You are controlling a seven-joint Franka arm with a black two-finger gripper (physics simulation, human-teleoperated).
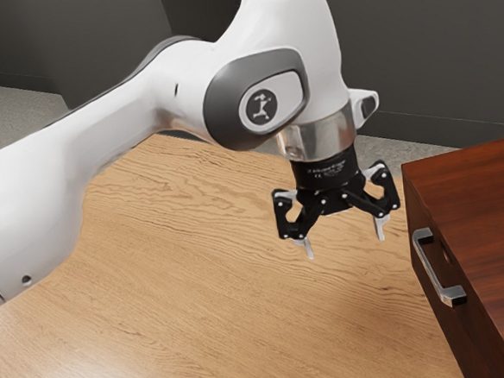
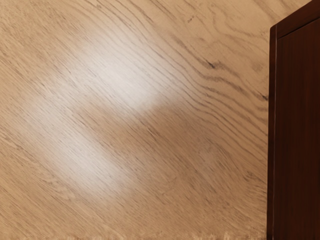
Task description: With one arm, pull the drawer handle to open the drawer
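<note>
Reach is our step now: our gripper [image 1: 345, 242] hangs over the worktop [image 1: 197, 271], spread apart and empty, near the drawer handle [image 1: 436, 267] at the exterior view's right but not touching it, so next we should slide over and close on it.

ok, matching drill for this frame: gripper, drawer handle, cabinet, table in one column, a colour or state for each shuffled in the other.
Things:
1. gripper
2. drawer handle
3. cabinet
4. table

Descriptions:
A. light wood grain
B. silver bar on a dark front face, nothing touching it
C. black, open, hanging above the table with nothing between its fingers
D. dark reddish-brown wood, at the exterior view's right

Pairs: 1-C, 2-B, 3-D, 4-A.
</note>
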